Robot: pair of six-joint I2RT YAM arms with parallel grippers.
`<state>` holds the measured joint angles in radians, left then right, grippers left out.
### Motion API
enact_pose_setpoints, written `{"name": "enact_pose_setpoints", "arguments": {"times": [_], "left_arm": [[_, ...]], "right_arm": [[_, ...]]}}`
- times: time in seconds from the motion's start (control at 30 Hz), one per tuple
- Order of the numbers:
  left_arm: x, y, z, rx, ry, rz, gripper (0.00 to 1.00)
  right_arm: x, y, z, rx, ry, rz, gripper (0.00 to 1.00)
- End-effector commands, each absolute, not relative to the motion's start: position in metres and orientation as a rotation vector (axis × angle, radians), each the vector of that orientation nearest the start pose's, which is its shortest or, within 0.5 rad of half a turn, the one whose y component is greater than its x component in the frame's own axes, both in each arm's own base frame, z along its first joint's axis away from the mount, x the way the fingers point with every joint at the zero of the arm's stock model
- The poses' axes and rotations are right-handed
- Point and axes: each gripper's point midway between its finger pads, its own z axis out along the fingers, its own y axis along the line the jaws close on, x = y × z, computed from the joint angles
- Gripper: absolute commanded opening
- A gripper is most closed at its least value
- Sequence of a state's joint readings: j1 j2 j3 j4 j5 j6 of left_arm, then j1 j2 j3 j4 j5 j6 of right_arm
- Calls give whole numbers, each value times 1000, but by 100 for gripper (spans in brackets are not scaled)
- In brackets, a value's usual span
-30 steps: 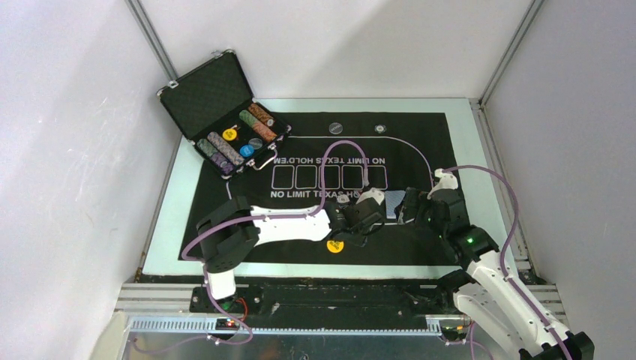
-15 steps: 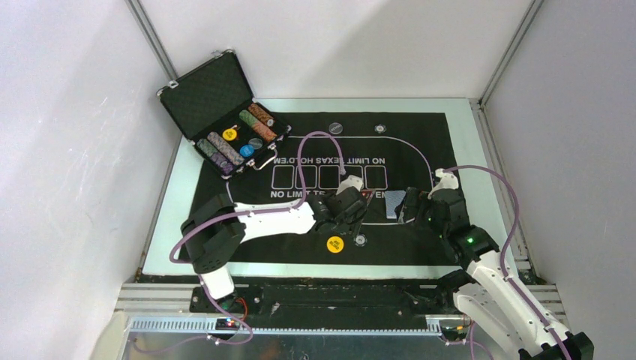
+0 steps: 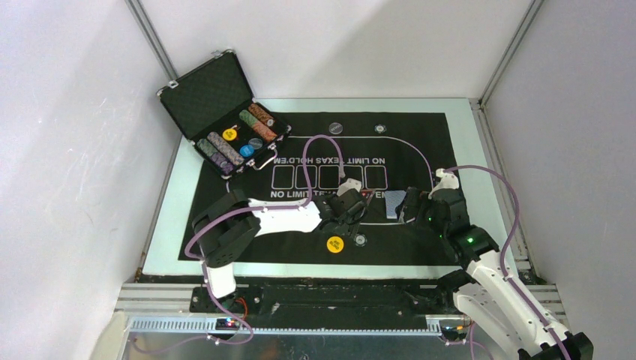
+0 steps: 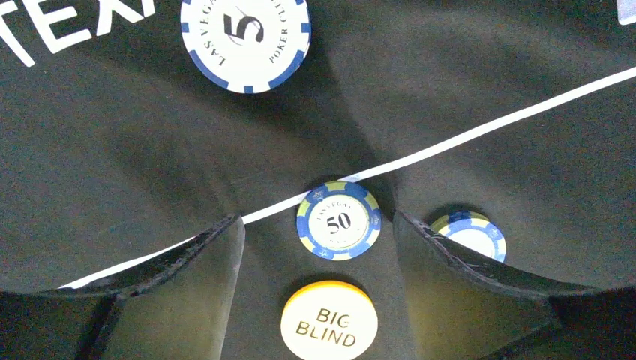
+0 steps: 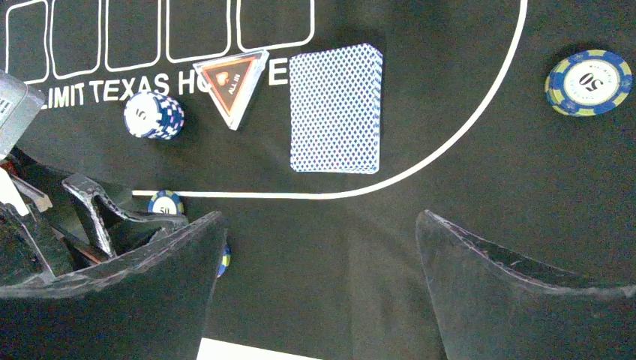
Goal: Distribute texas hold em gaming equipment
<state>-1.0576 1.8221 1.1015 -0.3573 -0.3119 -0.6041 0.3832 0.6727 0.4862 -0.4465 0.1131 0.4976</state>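
My left gripper [image 3: 351, 216] is open and empty, low over the black mat. In the left wrist view a blue-and-yellow "50" chip [image 4: 339, 220] lies on the mat between its fingertips, untouched. The yellow "BIG BLIND" disc [image 4: 328, 324] lies nearer, and a second chip [image 4: 471, 232] shows beyond the right finger. A white-blue "5" chip stack [image 4: 245, 37] lies ahead. My right gripper [image 5: 319, 217] is open and empty, short of the blue-backed cards [image 5: 336, 109]. The red-black triangle marker [image 5: 232, 82] lies left of the cards. Another "50" chip [image 5: 589, 82] lies at the right.
The open black case [image 3: 214, 94] with rows of chips and yellow and blue discs stands at the back left. Two single chips [image 3: 335, 127] [image 3: 381, 128] lie at the mat's far edge. The yellow disc [image 3: 334, 244] and a chip [image 3: 361, 240] lie near the mat's front edge.
My left gripper has drawn back to the left, away from the cards, uncovering a chip beside the yellow disc. The right arm has not moved.
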Motion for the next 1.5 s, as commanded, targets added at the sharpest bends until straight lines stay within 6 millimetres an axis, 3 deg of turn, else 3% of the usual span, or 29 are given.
{"name": "enact_pose_setpoints", "arguments": {"times": [0.0, 0.37, 0.53, 0.7, 1.0, 1.47], "left_arm": [[225, -333, 12, 447, 2542, -203, 76], [194, -333, -13, 537, 2631, -235, 54], [195, -335, -12, 536, 2627, -244, 45], [201, -338, 1, 512, 2592, -259, 37], [210, -346, 41, 477, 2506, -341, 36], [205, -350, 45, 494, 2512, -386, 36]], "right_arm": [[232, 89, 115, 214, 2195, 356, 100], [232, 88, 116, 224, 2185, 356, 100], [232, 87, 118, 228, 2175, 358, 100], [231, 86, 120, 232, 2164, 358, 100], [231, 85, 121, 237, 2158, 360, 100], [231, 86, 120, 235, 2160, 362, 100]]}}
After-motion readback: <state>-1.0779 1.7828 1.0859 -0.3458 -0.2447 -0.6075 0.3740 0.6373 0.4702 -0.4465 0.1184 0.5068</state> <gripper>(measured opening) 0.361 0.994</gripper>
